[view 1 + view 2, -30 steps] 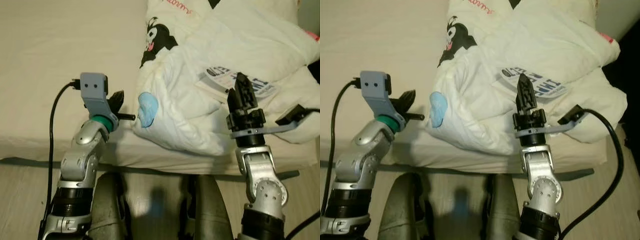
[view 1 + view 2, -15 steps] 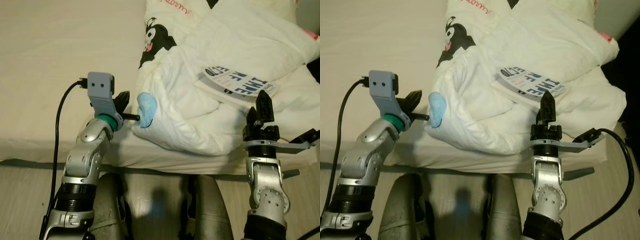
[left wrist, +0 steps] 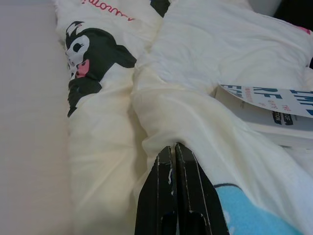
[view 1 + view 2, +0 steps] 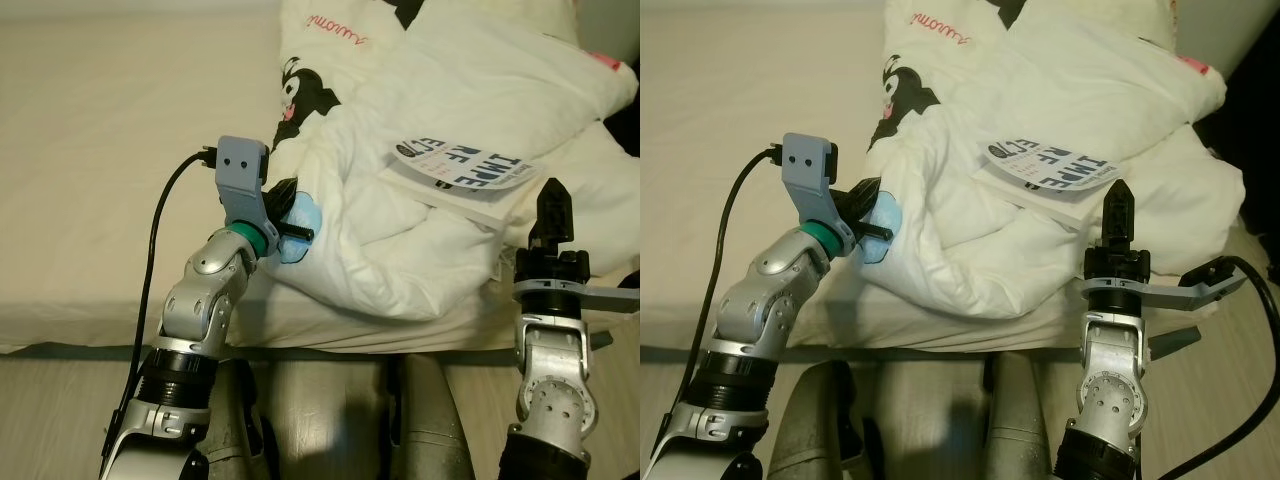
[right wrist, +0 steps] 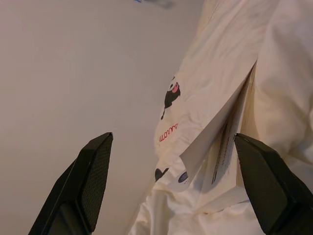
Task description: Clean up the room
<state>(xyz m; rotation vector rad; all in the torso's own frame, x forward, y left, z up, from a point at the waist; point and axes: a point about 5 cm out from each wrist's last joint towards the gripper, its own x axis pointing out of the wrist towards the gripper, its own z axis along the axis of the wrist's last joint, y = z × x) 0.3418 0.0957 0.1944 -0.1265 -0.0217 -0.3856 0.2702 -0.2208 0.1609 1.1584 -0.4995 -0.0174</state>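
Where duvet [image 4: 400, 230] overhangs: left gripper [image 3: 172, 149].

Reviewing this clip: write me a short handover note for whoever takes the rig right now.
Left gripper: shut on nothing, just over the white duvet, beside its blue patch.
Right gripper: open, holding nothing, raised at the bed's near edge, pointing up toward the book.
The book lies on top of the rumpled duvet, which is heaped on the bed's right side.
Duvet not gripped yet.
Left: take the book off, spread the duvet flat.
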